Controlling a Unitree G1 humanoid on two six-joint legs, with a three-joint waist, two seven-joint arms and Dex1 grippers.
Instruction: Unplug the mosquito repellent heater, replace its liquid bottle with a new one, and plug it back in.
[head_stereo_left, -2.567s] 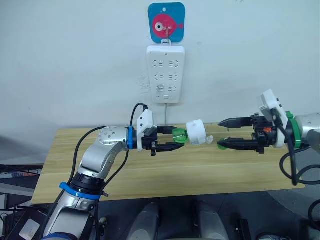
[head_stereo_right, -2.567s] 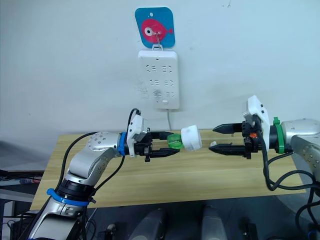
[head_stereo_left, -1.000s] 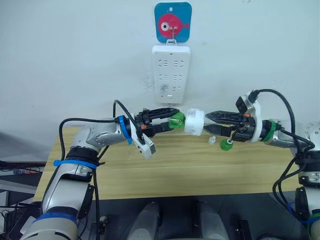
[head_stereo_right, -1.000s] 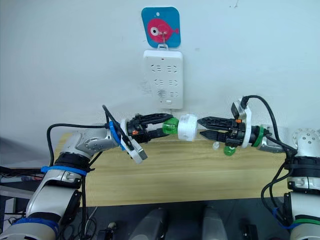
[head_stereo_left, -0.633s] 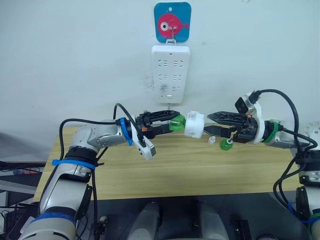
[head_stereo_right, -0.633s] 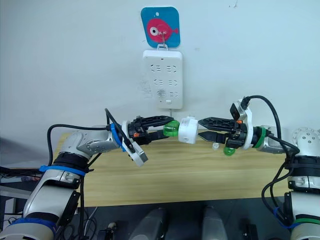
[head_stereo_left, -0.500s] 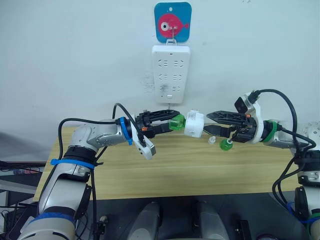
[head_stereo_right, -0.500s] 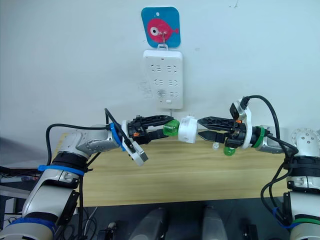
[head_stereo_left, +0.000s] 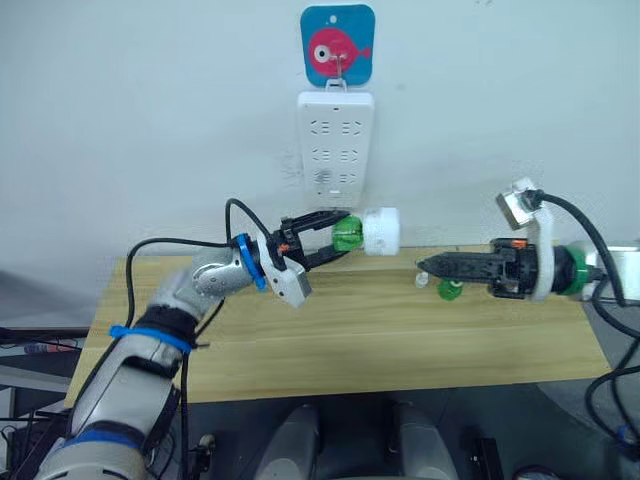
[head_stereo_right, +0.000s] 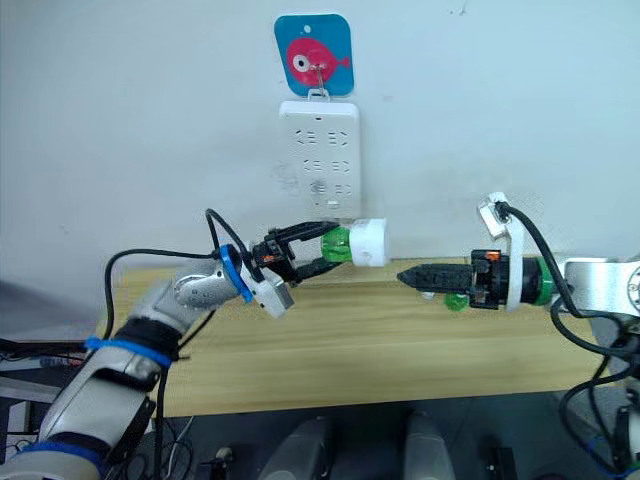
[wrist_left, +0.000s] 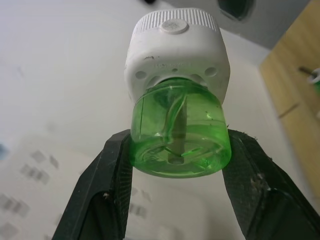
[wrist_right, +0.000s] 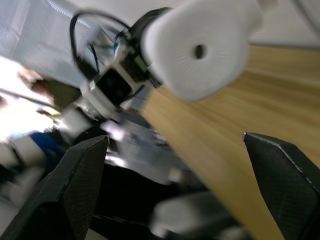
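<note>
Just below the wall-hung power strip (head_stereo_left: 335, 148), at frame centre, the mosquito repellent heater (head_stereo_left: 380, 231) is held in the air by its screwed-in green bottle (head_stereo_left: 346, 233), on which the left gripper (head_stereo_left: 333, 236) is clamped. Its long axis is judged roughly level, with the top face turned toward frame right. The right gripper (wrist_right: 175, 165) is seen well apart at centre right, its fingers spread wide, so the left arm is the nearer for plugging in.

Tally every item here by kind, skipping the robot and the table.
White rounded plastic mosquito repellent heater: 1
Green translucent plastic liquid bottles: 2 (fitted bottle in the heater, loose bottle below it)
Tall white multi-socket power strip: 1
Blue square wall hook with pink fish: 1
Small clear cap: 1
Total: 6
</note>
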